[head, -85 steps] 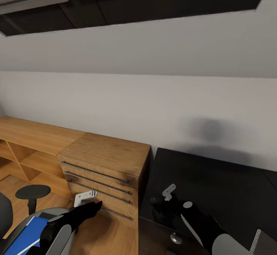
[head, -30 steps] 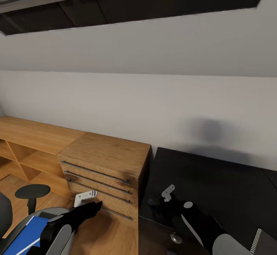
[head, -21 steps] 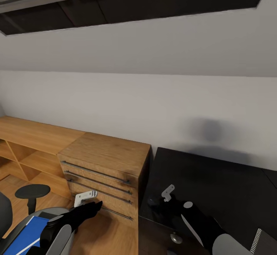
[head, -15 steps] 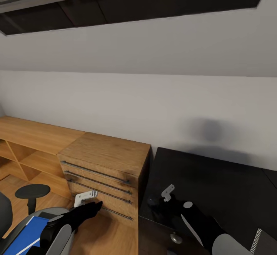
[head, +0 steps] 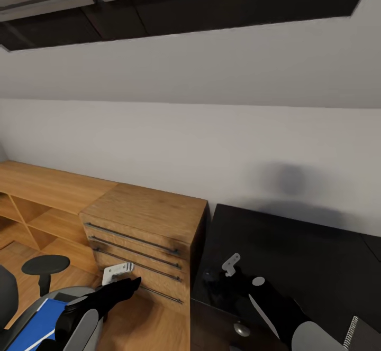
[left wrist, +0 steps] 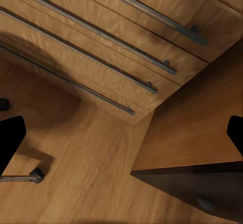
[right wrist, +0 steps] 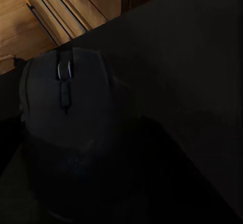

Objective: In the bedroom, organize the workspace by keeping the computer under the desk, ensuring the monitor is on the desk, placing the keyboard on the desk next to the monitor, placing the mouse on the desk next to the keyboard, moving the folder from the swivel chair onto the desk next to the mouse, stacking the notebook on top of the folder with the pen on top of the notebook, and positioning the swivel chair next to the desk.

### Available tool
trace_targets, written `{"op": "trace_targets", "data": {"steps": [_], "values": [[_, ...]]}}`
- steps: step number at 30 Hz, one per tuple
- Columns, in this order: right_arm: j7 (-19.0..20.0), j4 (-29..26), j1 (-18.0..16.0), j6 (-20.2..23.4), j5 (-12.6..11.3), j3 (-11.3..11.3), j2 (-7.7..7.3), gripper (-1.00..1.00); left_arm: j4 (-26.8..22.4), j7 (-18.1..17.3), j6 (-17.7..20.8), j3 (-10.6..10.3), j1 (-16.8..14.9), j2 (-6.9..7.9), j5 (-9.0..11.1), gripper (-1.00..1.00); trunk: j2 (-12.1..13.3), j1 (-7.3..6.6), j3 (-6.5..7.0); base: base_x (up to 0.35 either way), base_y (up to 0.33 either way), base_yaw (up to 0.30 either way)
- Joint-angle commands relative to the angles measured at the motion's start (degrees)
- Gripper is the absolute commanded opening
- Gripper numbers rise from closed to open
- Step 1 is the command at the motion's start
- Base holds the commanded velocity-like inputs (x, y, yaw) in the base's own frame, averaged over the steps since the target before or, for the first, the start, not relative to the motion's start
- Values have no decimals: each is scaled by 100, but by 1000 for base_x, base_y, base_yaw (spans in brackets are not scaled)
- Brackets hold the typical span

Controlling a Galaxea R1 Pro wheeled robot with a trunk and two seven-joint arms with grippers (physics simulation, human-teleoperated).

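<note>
Head view: the robot faces a pale wall under a dark sloped ceiling. The landmark is a light wooden drawer unit (head: 145,237) with long metal bar handles. Just right of it, across a narrow gap, is the black surface of the desk (head: 312,256).

The right arm reaches forward, low over the near corner of the surface beside the drawer unit. Its right pincer (head: 214,278) sits at the black mouse (head: 211,277), which rests on the surface near the edge closest to the drawer unit. In the right wrist view the mouse (right wrist: 66,107) lies right below the camera, its scroll wheel visible, but dark tones hide the fingers, so I cannot tell whether the pincer is wide, narrow or gripping.

The left arm stretches forward in front of the drawer unit, above the wooden floor (head: 143,324). Its left pincer (head: 132,282) points at the lowest drawers. The left wrist view shows its two black fingers (left wrist: 10,138) spread wide apart, nothing between them.

Left of the drawer unit, at the frame's lower corner, the grey swivel chair (head: 10,293) carries the blue folder (head: 37,324) on its seat. A spiral-bound notebook (head: 360,335) lies on the surface, well right of the drawer unit.
</note>
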Motion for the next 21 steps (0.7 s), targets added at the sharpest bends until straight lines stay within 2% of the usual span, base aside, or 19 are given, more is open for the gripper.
{"op": "trace_targets", "data": {"steps": [1,4,7,8,10,11,14,17,19,20,21], "values": [[-28,-19,-3,43,-30,17,-3,-100,-7,59,7,-11,-5,5,60,100,37,-22,11,0,0,0],[-219,-58,-3,45,-35,10,12,-100,-6,59,7,-11,-5,5,66,100,157,-88,65,0,0,0],[-638,-319,-3,69,-68,-71,17,-100,-6,59,10,-10,-5,5,67,100,278,-154,119,0,0,0],[-975,-541,-2,106,-141,-172,18,-100,-6,59,11,-7,-5,5,68,100,318,-176,137,-8,0,0],[-1817,-995,63,299,-486,-324,19,-100,-6,61,12,-9,-5,5,68,100,398,-220,173,-78,0,0],[-2044,-1106,102,359,-604,-344,19,-100,-6,60,13,-10,-5,5,68,100,438,-242,191,-152,0,0],[-3263,-1783,318,670,-1203,-390,28,-100,-6,59,9,-6,-5,5,66,100,558,-308,245,-256,0,0],[-3876,-2180,404,883,-1444,-407,61,-100,-6,61,7,-7,-5,5,63,100,679,-374,299,-310,0,0],[-4349,-2363,441,1026,-1698,-419,96,-100,-6,64,7,-9,-5,5,61,100,759,-418,335,-328,0,0],[-4685,-2439,455,1083,-1934,-423,110,-100,-3,64,7,-10,-5,5,61,100,799,-440,353,-333,0,0],[-4853,-2469,460,1102,-2061,-425,115,-100,-2,65,7,-10,-5,5,61,100,839,-462,370,-335,0,0]]}}
